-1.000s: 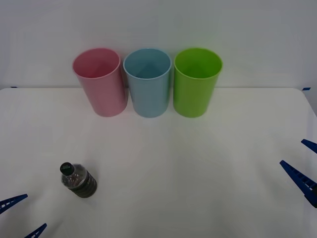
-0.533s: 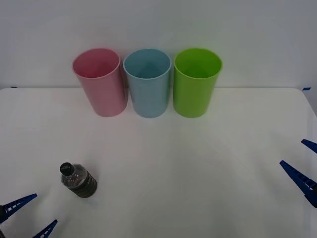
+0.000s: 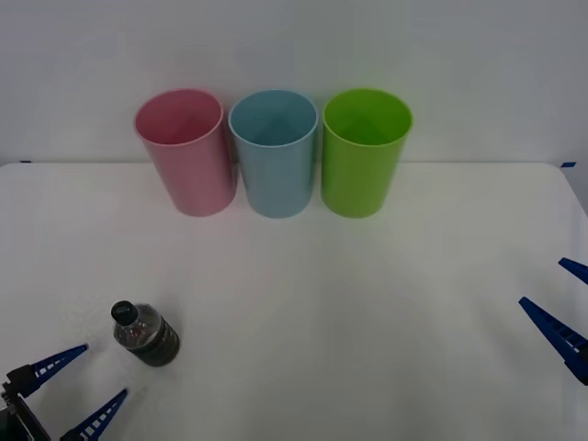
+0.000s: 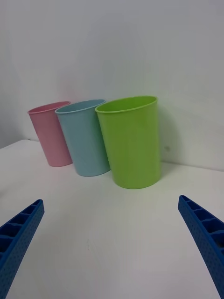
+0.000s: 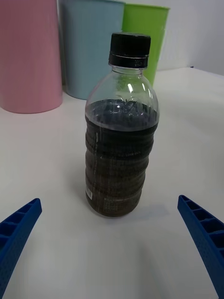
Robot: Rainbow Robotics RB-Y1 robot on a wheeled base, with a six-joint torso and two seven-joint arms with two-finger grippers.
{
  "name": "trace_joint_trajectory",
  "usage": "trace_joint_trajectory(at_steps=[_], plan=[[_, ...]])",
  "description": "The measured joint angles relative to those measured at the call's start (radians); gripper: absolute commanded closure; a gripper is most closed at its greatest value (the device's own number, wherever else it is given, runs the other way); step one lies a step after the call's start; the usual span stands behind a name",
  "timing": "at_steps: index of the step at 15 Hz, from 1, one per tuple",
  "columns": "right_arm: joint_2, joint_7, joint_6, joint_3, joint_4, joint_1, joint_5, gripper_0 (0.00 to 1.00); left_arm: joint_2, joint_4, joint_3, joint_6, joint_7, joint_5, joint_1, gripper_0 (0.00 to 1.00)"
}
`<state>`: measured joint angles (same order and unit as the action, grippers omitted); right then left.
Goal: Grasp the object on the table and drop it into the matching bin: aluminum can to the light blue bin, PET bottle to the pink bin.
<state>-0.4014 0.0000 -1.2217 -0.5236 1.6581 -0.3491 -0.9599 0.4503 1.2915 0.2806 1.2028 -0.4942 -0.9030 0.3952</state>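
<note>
Near the PET bottle (image 3: 145,333), left claw (image 3: 81,389) gapes.

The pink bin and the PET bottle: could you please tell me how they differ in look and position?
The pink bin is tall, opaque and open-topped; the PET bottle is much shorter, clear with dark contents, and closed by a black cap. The bin stands at the table's far edge, the bottle near the open left gripper. Both stand upright.
</note>
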Motion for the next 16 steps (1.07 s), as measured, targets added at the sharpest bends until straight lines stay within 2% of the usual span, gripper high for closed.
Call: trace_joint_trajectory(at_steps=[5,11,16], plan=[[0.0,0.0,0.0,0.0,0.0,0.0,0.0,0.0,-0.051,0.0,0.002,-0.012,0.01,-0.059,-0.05,0.0],[0.0,0.0,0.0,0.0,0.0,0.0,0.0,0.0,-0.156,0.0,0.048,-0.012,0.019,-0.172,-0.116,0.0],[0.0,0.0,0.0,0.0,0.0,0.0,0.0,0.0,-0.199,0.0,0.056,-0.037,0.022,-0.222,-0.155,0.0]])
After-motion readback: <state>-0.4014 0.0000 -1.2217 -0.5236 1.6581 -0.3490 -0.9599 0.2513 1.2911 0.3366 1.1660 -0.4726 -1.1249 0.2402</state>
